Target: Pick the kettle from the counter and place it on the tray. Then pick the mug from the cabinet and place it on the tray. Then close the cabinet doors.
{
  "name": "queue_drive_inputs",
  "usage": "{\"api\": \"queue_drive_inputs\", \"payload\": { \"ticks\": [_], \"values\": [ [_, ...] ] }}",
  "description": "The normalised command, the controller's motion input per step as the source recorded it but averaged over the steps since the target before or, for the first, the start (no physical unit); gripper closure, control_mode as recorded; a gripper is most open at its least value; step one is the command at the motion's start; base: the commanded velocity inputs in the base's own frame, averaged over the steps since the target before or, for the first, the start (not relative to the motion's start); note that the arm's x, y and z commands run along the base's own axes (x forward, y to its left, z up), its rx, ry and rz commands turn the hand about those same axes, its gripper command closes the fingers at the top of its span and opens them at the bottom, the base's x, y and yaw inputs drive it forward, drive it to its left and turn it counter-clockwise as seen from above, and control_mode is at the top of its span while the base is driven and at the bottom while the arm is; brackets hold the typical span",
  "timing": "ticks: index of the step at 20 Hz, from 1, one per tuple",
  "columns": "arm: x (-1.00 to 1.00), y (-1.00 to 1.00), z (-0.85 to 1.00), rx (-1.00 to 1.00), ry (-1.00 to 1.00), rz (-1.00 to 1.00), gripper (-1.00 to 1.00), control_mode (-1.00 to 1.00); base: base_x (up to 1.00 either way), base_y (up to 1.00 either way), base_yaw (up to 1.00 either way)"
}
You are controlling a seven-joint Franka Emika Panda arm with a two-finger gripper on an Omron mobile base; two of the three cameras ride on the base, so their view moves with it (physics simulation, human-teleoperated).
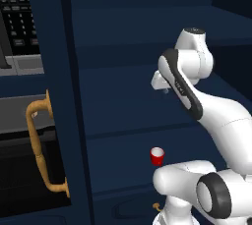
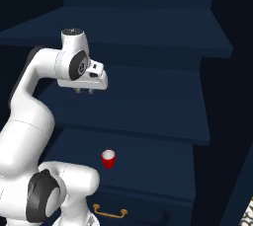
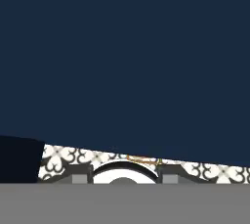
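White arm bends up inside the cabinet [image 2: 148, 106]; I see my pincer [image 2: 84, 91] pointing down, well above the mug [image 2: 108, 159], empty, spread unclear.

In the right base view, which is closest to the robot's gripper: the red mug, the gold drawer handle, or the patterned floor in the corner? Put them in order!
From the gripper:
1. Mug, below it on a lower shelf.
2. Gold drawer handle, lower still, under the mug.
3. Patterned floor, far bottom-right corner.
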Motion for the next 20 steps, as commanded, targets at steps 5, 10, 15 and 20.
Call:
{"api": "queue_drive_inputs", "payload": {
  "ticks": [5, 10, 15, 20],
  "values": [
    [-0.12, -0.25, -0.16, 0.07, -0.01, 0.00, -1.00, -1.00, 0.00, 0.00, 0.00],
    [-0.77, -0.77, -0.58, 0.16, -0.14, 0.01, -1.00, -1.00, 0.00, 0.00, 0.00],
    [-0.79, -0.47, -0.53, 0.00, -0.13, 0.06, -1.00, -1.00, 0.00, 0.00, 0.00],
    [-0.62, -0.42, -0.26, 0.00, -0.14, 0.07, -1.00, -1.00, 0.00, 0.00, 0.00]
  ]
}}
